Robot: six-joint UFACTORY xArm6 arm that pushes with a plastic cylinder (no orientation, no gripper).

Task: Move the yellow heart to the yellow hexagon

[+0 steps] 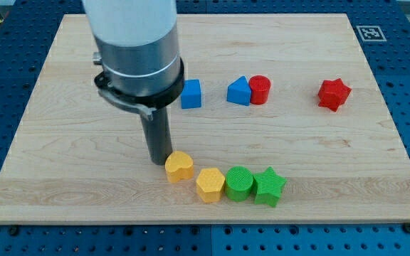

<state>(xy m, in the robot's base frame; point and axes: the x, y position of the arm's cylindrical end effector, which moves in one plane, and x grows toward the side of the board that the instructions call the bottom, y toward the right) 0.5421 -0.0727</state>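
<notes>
The yellow heart (179, 166) lies near the view's bottom centre of the wooden board (48, 142). The yellow hexagon (210, 185) lies just to its lower right, almost touching it. My tip (158, 161) is down on the board right at the heart's left side, touching or nearly touching it. The arm's grey body hides part of the board at the upper left.
A green round block (239, 183) and a green star (269, 186) continue the row right of the hexagon. A blue cube (191, 94), a blue triangular block (238, 91), a red cylinder (260, 90) and a red star (334, 94) lie further up.
</notes>
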